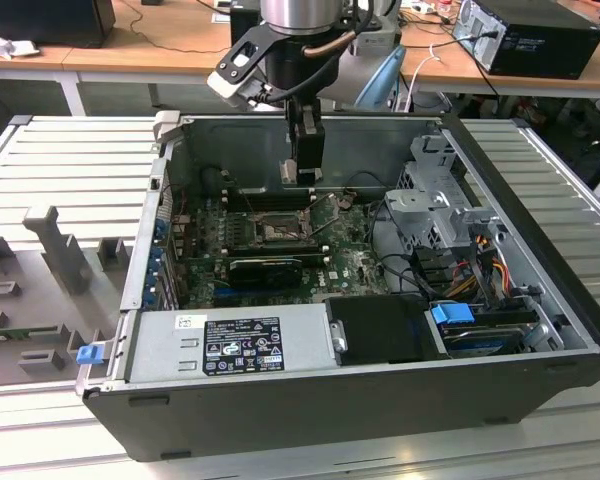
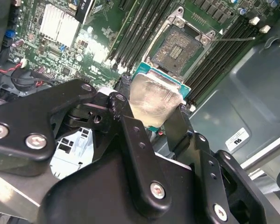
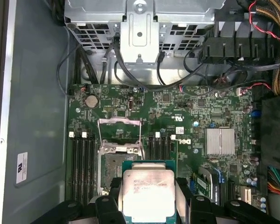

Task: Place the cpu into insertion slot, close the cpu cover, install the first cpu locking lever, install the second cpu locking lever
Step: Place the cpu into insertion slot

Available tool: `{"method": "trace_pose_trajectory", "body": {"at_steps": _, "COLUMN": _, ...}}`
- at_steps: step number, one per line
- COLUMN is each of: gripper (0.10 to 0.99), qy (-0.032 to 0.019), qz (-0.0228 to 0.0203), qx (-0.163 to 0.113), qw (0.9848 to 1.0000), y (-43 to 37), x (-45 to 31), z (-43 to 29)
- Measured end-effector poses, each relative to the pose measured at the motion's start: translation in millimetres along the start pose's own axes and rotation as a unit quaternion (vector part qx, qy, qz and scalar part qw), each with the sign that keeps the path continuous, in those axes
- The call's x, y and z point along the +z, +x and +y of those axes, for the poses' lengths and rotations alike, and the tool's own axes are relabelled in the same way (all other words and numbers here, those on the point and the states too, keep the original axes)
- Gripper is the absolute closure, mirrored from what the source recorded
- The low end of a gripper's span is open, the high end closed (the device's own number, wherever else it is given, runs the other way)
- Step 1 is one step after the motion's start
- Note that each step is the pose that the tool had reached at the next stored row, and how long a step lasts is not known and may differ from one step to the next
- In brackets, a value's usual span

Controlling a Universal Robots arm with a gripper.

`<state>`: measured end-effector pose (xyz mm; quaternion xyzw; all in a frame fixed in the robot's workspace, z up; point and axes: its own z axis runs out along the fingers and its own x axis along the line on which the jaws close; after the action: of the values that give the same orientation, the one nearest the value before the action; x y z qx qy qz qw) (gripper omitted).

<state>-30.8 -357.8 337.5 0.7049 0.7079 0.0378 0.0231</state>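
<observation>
My gripper (image 2: pixel 154 119) is shut on the cpu (image 2: pixel 155 99), a flat square chip with a pale metal face and a teal edge. In the first wrist view the cpu (image 3: pixel 148 189) sits between the two black fingers (image 3: pixel 183 189) and overlaps one corner of the insertion slot (image 3: pixel 111 169). The slot (image 2: pixel 177 49) lies bare on the green board, dark with a metal rim. The cpu cover (image 3: pixel 120 121) stands swung open beyond it. In the exterior view the gripper (image 1: pixel 304 172) hangs inside the case, above the slot (image 1: pixel 275 232) and not touching it.
A long black finned card (image 1: pixel 265 268) lies beside the slot, and memory slots (image 3: pixel 83 163) flank it. A silver heatsink (image 3: pixel 219 141), a metal drive cage (image 1: pixel 435 210) with cables, and the power supply (image 1: pixel 230 345) line the case. A thin lever (image 2: pixel 238 39) sticks out past the slot.
</observation>
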Motion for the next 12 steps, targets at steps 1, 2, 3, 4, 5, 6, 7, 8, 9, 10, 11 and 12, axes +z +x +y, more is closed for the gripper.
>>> {"method": "trace_pose_trajectory", "body": {"at_steps": 1, "gripper": 0.553, "qy": 0.0008, "qz": 0.0, "qx": 0.001, "qw": 1.0, "y": 0.0, "x": 1.4, "z": -0.1}}
{"method": "trace_pose_trajectory", "body": {"at_steps": 2, "gripper": 0.553, "qy": 0.002, "qz": -0.0001, "qx": 0.001, "qw": 1.0, "y": 0.0, "x": 3.1, "z": -0.3}}
{"method": "trace_pose_trajectory", "body": {"at_steps": 3, "gripper": 0.553, "qy": 0.0033, "qz": -0.0001, "qx": 0.002, "qw": 1.0, "y": 0.0, "x": 5.0, "z": -0.4}}
{"method": "trace_pose_trajectory", "body": {"at_steps": 4, "gripper": 0.553, "qy": 0.0043, "qz": -0.0002, "qx": 0.002, "qw": 1.0, "y": 0.0, "x": 6.4, "z": -0.5}}
{"method": "trace_pose_trajectory", "body": {"at_steps": 5, "gripper": 0.553, "qy": 0.0049, "qz": -0.0002, "qx": 0.002, "qw": 1.0, "y": 0.0, "x": 7.3, "z": -0.6}}
{"method": "trace_pose_trajectory", "body": {"at_steps": 6, "gripper": 0.553, "qy": 0.0061, "qz": -0.0002, "qx": 0.002, "qw": 1.0, "y": -0.1, "x": 8.8, "z": -0.7}}
{"method": "trace_pose_trajectory", "body": {"at_steps": 7, "gripper": 0.553, "qy": 0.0066, "qz": -0.0002, "qx": 0.003, "qw": 1.0, "y": -0.1, "x": 9.8, "z": -0.8}}
{"method": "trace_pose_trajectory", "body": {"at_steps": 8, "gripper": 0.553, "qy": 0.0072, "qz": -0.0002, "qx": 0.003, "qw": 1.0, "y": -0.1, "x": 10.8, "z": -0.9}}
{"method": "trace_pose_trajectory", "body": {"at_steps": 9, "gripper": 0.553, "qy": 0.0079, "qz": -0.0003, "qx": 0.003, "qw": 1.0, "y": -0.1, "x": 11.8, "z": -1.0}}
{"method": "trace_pose_trajectory", "body": {"at_steps": 10, "gripper": 0.553, "qy": 0.0083, "qz": -0.0002, "qx": 0.003, "qw": 1.0, "y": -0.1, "x": 12.8, "z": -1.1}}
{"method": "trace_pose_trajectory", "body": {"at_steps": 11, "gripper": 0.553, "qy": 0.0091, "qz": -0.0002, "qx": 0.003, "qw": 1.0, "y": -0.1, "x": 14.5, "z": -1.3}}
{"method": "trace_pose_trajectory", "body": {"at_steps": 12, "gripper": 0.553, "qy": 0.0107, "qz": -0.0002, "qx": 0.003, "qw": 0.9999, "y": 0.0, "x": 17.2, "z": -1.5}}
